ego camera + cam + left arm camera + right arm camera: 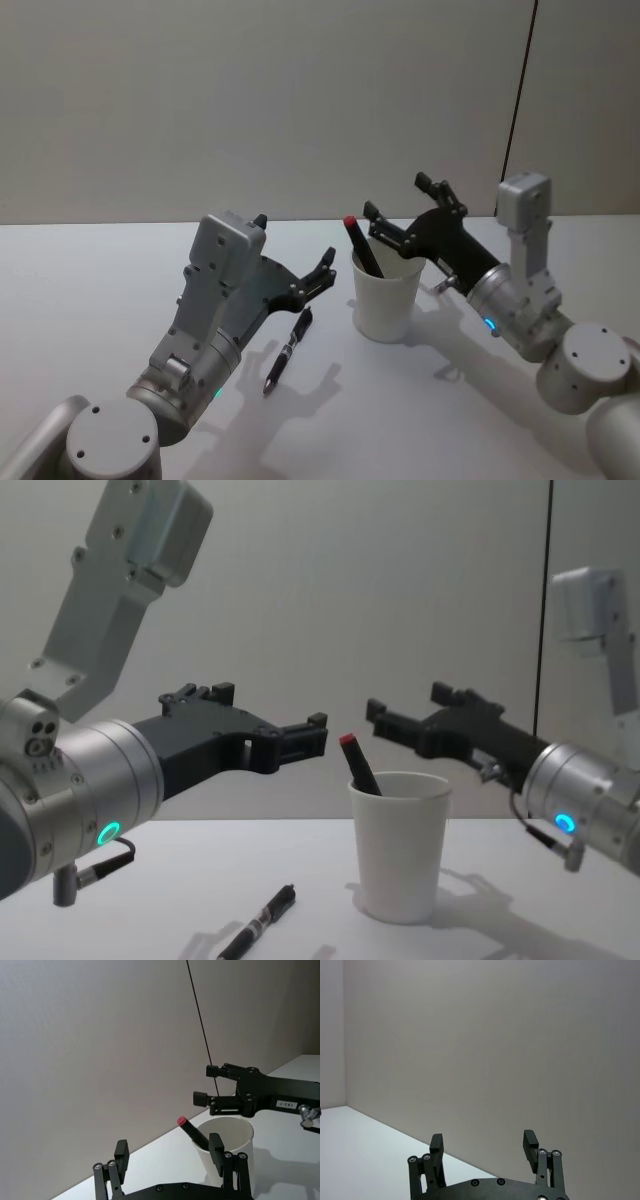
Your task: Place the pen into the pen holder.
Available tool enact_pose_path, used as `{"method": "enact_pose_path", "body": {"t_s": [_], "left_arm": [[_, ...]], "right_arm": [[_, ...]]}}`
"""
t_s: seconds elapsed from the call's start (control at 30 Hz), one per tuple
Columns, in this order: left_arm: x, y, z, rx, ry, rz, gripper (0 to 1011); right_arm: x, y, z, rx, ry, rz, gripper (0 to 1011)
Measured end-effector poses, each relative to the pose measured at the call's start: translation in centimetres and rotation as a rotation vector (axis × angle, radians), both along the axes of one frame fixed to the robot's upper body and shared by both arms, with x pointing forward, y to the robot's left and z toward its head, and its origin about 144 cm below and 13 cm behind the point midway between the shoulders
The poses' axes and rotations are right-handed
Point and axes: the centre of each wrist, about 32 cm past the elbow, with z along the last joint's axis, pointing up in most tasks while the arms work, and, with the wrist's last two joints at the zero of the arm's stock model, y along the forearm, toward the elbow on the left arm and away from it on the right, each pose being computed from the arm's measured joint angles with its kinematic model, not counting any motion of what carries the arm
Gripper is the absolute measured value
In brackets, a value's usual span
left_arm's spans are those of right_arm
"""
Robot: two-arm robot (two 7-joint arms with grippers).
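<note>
Left gripper (pixel 322 275) hangs over the table (pixel 100 300), jaws spread, nothing in them — pick-up step, I'd say, not yet begun. Just below it lies the black pen (pixel 288 353): slim, flat on the table, near the pen holder (pixel 385 298) but apart from it. Next move prob. needs a drop w/ jaws across the barrel. Holder: white cup, upright, w/ a red-capped pen (pixel 361 245) leaning inside. Right gripper (pixel 397 197), also spread & empty, hovers behind the rim.
</note>
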Motion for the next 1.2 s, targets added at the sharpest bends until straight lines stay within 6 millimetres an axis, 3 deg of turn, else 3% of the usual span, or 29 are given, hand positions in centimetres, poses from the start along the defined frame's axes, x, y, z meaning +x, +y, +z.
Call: {"method": "enact_pose_path", "body": {"t_s": [0.73, 1.2], "left_arm": [[0.0, 0.0, 0.0, 0.000, 0.000, 0.000, 1001], [0.0, 0.0, 0.0, 0.000, 0.000, 0.000, 1001]], "right_arm": [[-4.1, -2.8, 1.6, 0.149, 0.040, -0.135, 1002], [-6.4, -3.5, 1.7, 0.134, 0.109, -0.265, 1002]]}}
